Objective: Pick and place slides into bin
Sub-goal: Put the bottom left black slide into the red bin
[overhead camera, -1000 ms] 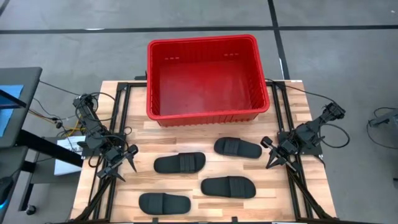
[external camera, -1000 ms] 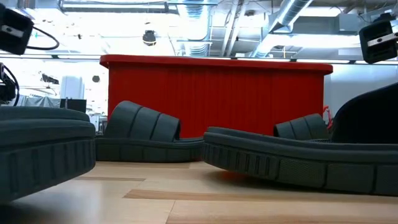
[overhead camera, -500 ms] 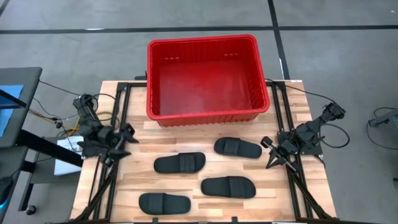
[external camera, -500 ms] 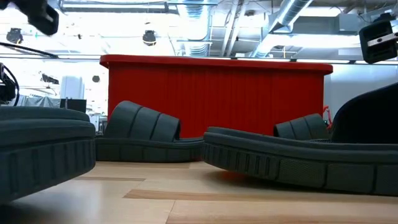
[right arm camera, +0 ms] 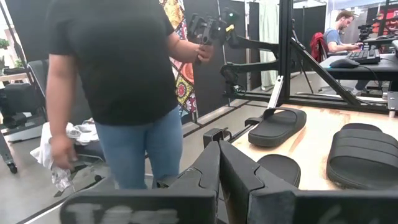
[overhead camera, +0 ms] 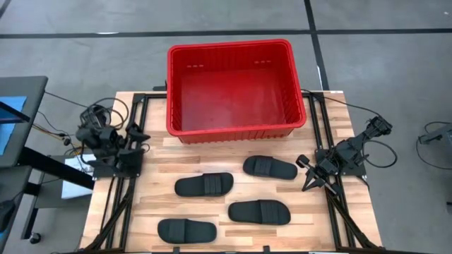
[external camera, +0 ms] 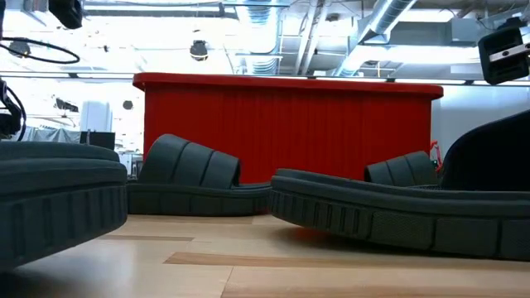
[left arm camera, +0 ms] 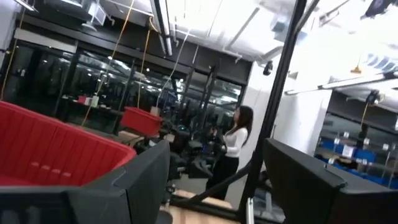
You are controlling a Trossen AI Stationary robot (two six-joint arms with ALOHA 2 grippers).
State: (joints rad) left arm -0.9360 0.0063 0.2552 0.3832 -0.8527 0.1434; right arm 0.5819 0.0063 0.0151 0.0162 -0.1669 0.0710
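Four slides (overhead camera: 204, 185) lying on the bare table (overhead camera: 226, 149) in the lower middle of the high view: one at lower left, one at lower centre-right, two in a staggered row above, none touching. None lifted, none in the bin.

Left gripper (overhead camera: 133, 144) at middle left of that view, off the nearest slide, fingers spread wide in its wrist view with nothing between them. Right gripper (overhead camera: 308, 179) at middle right, just beside the upper-right slide (overhead camera: 270, 167), fingers pressed together and empty in its wrist view.

Red bin (overhead camera: 237, 129) in the upper centre, beyond the slides, nothing in it.

Judged as the opening step: left arm drawing up and back before the first pick. Next move likely calling for a descent over a ribbed strap, a firm close, then a lift clear of the thick rim.

A person standing in each wrist view.
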